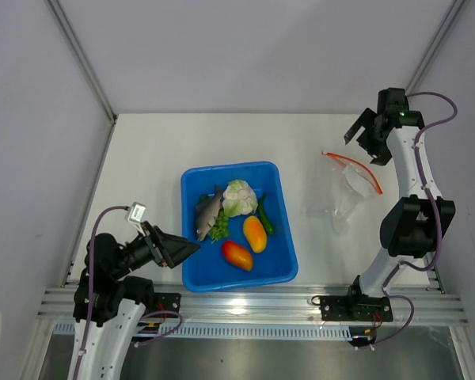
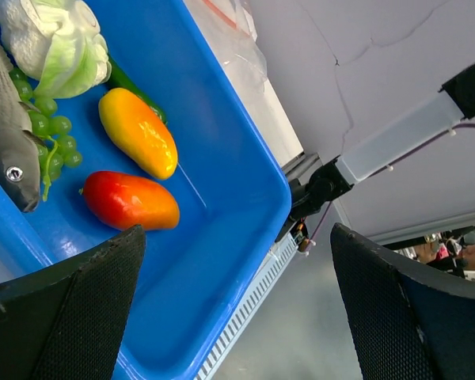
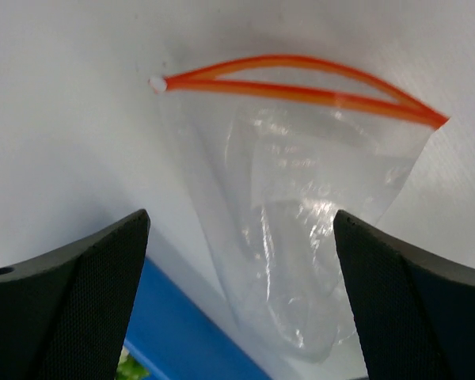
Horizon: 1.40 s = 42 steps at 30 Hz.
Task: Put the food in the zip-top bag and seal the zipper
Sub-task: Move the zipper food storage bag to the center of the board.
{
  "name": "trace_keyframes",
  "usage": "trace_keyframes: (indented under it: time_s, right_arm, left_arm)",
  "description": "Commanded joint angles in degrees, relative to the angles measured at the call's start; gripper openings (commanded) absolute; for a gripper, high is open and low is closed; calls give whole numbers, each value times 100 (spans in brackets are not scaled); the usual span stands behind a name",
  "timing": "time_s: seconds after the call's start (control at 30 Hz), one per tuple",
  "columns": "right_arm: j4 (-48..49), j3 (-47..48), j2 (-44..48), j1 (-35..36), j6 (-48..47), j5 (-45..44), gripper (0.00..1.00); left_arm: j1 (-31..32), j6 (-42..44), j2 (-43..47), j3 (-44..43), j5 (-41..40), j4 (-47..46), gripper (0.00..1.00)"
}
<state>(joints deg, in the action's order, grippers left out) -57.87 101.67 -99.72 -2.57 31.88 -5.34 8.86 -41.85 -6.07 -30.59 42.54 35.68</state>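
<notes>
**A:** Six toy foods lie in the blue rectangular plastic tray [image 1: 273, 265]: grey fish [image 1: 207, 212], white-green cauliflower [image 1: 240, 196], green grape bunch [image 1: 219, 227], dark green chili pepper [image 1: 266, 215], orange-yellow fruit [image 1: 255, 233], red-orange fruit [image 1: 237, 255].

**B:** And the see-through plastic pouch [image 3: 301, 237]?

**A:** Flat on the white table [image 1: 158, 150], right of the tray and apart from it. Its orange-red zipper strip [image 3: 301, 91] bows open.

**B:** Pincers?

**A:** The right gripper [image 3: 241, 215] hovers over the pouch, jaws wide and empty. The left gripper [image 2: 237, 233], also wide, sits at the tray's near-left edge.

**Both Arms Poised, Jaws Wide**

The left arm [image 1: 111, 279] sits folded low by its base, its left gripper [image 1: 184, 248] pointing rightward, jaws spread apart. The right arm [image 1: 416, 215] reaches far forward, its right gripper [image 1: 362, 141] angled downward, jaws likewise wide.
</notes>
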Motion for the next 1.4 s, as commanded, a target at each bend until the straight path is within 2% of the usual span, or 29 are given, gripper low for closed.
trace_keyframes:
  time_s: [0.0,0.17,0.3,0.5,0.57,0.73,0.83,1.03,1.07,1.13,1.17,1.23,1.27,1.37]
  right_arm:
    - [284,467,-335,-402,-497,454,99]
    - [942,617,-793,-736,-797,1368,100]
    - [830,1100,-1513,-815,-1034,1895,99]
    - [1145,1250,-2156,-930,-1745,2554,99]
    - [1120,1303,-2288,-930,-1947,2434,99]
    - [1190,1032,-2411,-982,-2168,2687,99]
    - [1514,426,-2167,-974,-2133,3591,99]
    - [1796,-621,-1779,-930,-2159,4084,86]
    - [1840,-735,-1657,-930,-2160,4172,79]
    - [2085,-1103,-1507,-938,-2063,4374,74]
    - [2147,-1184,-1437,-938,-2002,4575,67]
    - [2236,-1359,-1252,-921,-1922,4883,62]
    - [2279,-1395,-1191,-904,-1887,5120,54]
    - [2358,-1588,-848,-851,-1799,5376,53]
  left_arm:
    - [-7,150,-44,140,272,-219,100]
    - [-7,89,-158,281,482,-413,100]
    - [-7,115,-255,255,588,-501,99]
    - [-7,168,-220,167,545,-404,100]
    - [-7,159,-193,185,527,-369,99]
    - [-7,89,-123,246,535,-386,100]
    - [-7,-34,-114,316,553,-544,99]
    - [-7,-131,-149,291,562,-580,100]
    - [-7,-114,-158,282,562,-554,99]
    - [-7,-78,-219,177,571,-457,100]
    - [-7,-61,-228,159,545,-361,99]
    - [-7,-61,-176,97,501,-264,99]
    - [-7,-69,-158,45,448,-176,100]
    - [-7,-148,-123,27,360,-88,100]
